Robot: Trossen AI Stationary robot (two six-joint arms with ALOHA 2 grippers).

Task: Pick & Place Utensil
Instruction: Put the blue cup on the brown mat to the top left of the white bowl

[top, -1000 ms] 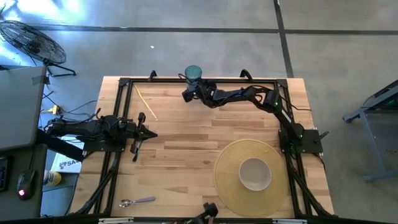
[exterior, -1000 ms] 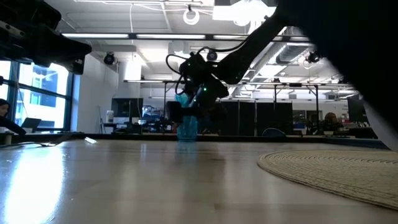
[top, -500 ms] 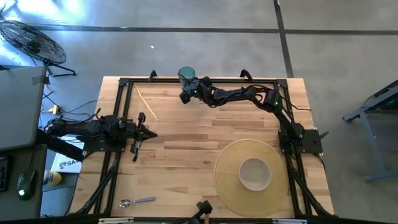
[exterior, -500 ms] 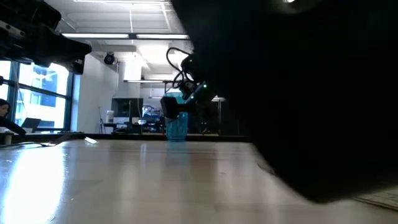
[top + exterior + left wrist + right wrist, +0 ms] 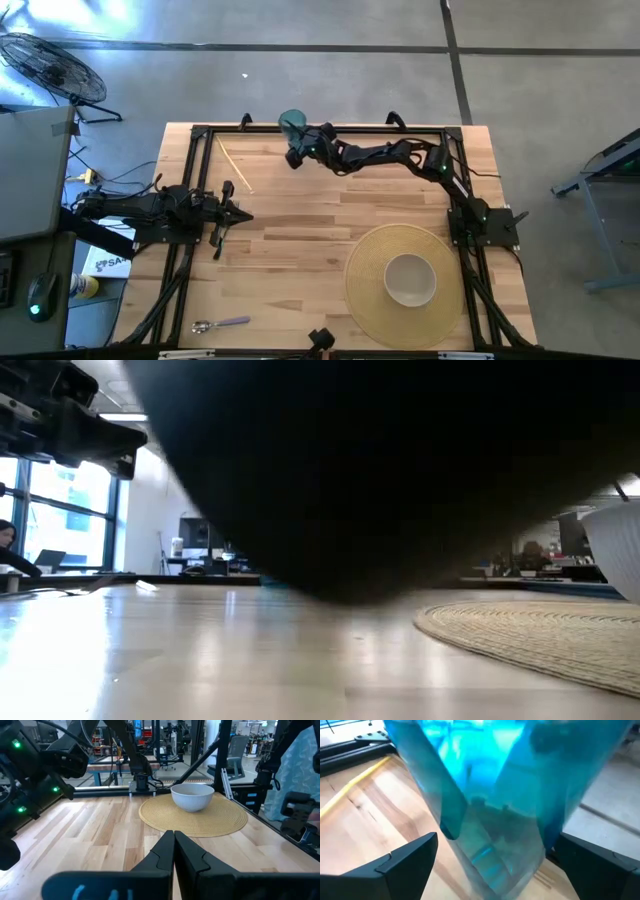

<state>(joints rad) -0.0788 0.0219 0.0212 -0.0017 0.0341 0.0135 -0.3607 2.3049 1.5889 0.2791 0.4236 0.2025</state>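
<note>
Spoon (image 5: 221, 324) lies untouched at the table's (image 5: 300, 230) near-left corner, thin shiny metal. Right gripper (image 5: 296, 150) is far away at the far edge, fingers spread wide around a translucent blue cup (image 5: 292, 122) that looks tilted; it could tip off the edge. Left gripper (image 5: 236, 215) pressed together, idle. Woven round mat (image 5: 365, 280), smooth white bowl (image 5: 409, 279).

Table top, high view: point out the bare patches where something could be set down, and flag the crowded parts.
Bare wood lies between the left gripper and the round mat, and between the spoon and that mat. The far edge is crowded: the right gripper at the blue cup, with the chopstick nearby.
</note>
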